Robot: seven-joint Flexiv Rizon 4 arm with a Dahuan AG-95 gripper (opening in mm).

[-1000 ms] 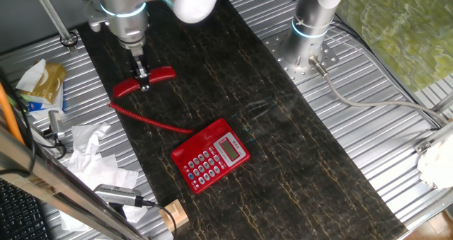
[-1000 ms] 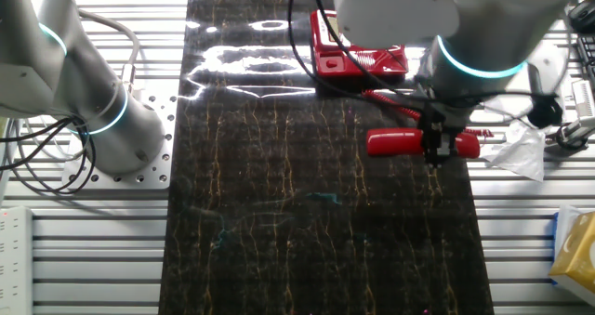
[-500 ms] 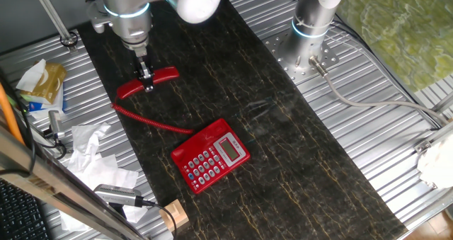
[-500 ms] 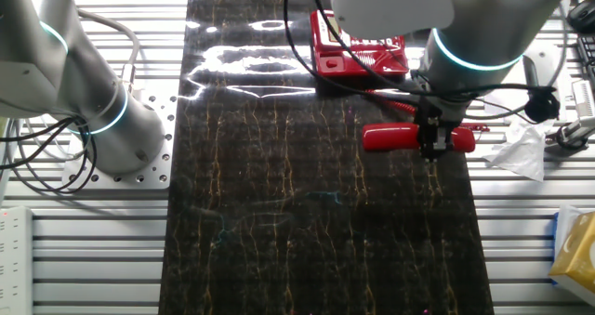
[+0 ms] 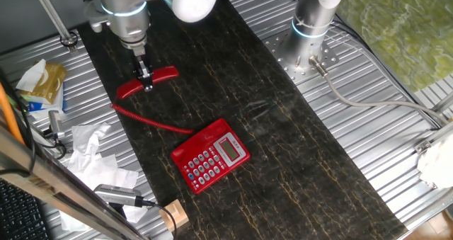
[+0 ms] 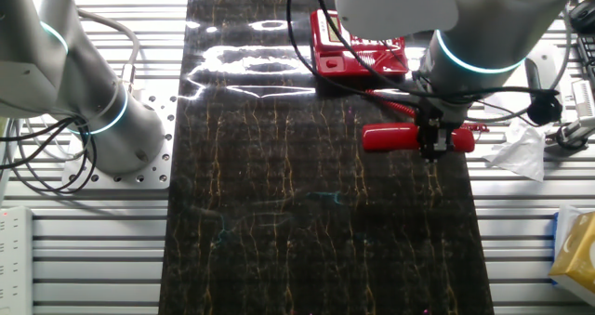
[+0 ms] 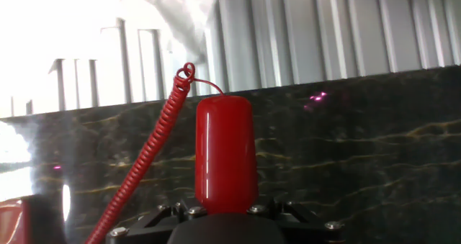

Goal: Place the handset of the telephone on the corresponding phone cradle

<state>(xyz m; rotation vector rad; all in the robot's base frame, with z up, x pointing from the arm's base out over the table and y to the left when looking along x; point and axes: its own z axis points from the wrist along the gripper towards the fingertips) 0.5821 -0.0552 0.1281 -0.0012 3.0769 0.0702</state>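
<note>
My gripper is shut on the middle of the red handset, holding it roughly level well above the dark mat. It shows in the other fixed view too, the gripper on the handset. In the hand view the handset sticks out straight ahead of the gripper. Its red coiled cord runs over the mat to the telephone, a squarish red base with grey keypad and display, lying nearer the camera and to the right. The phone cradle along its edge is empty. The telephone also shows in the other fixed view.
A dark marbled mat covers the ribbed metal table. Crumpled paper and packets lie off the mat's left side, with a wooden block near the front. A second arm's base stands at the back right.
The gripper has shifted the handset very slightly toward the telephone since a second ago. Over the last half second it hardly moved.
</note>
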